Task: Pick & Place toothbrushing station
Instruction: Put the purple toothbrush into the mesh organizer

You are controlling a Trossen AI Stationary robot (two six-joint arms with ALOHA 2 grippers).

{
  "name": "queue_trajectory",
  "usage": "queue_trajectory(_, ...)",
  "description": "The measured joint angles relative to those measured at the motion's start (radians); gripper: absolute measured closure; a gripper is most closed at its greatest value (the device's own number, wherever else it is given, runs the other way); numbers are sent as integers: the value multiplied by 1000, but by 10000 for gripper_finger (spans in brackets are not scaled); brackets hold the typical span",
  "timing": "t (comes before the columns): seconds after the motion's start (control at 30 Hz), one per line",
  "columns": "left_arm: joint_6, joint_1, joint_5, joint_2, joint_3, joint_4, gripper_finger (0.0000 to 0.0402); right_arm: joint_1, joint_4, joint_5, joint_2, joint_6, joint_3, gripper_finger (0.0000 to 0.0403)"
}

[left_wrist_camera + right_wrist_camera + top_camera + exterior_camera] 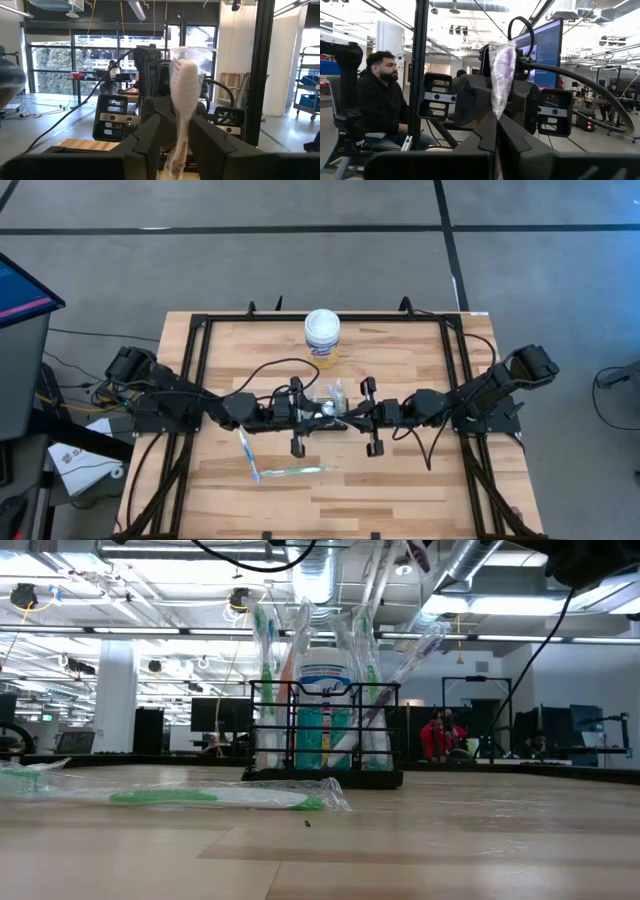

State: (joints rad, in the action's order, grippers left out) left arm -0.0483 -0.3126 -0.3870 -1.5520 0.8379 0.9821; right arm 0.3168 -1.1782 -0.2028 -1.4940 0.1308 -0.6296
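Only the low view shows the small black wire-mesh rectangular caddy clearly: it stands upright on the light wooden table, packed with wrapped toothbrushes and a tube. From above it is mostly hidden at mid-table between the two grippers, which meet over it. The left gripper is still partly open, closing around the same purple wrapped toothbrush that the right gripper pinches. A green wrapped toothbrush lies flat just in front, and a white-lidded yellow-labelled round canister stands behind.
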Motion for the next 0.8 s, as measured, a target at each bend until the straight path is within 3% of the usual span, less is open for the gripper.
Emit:
queue_trajectory(0.23, 1, 0, 19, 0, 0, -3, 389, -1, 26, -4, 0, 0, 0, 403)
queue_trajectory(0.6, 1, -8, 7, 5, -1, -20, 396, -5, 59, -6, 4, 17, 0, 399)
queue_trajectory(0.8, -28, -50, -57, 30, -1, -43, 397, -4, 177, -7, 51, 13, 1, 357)
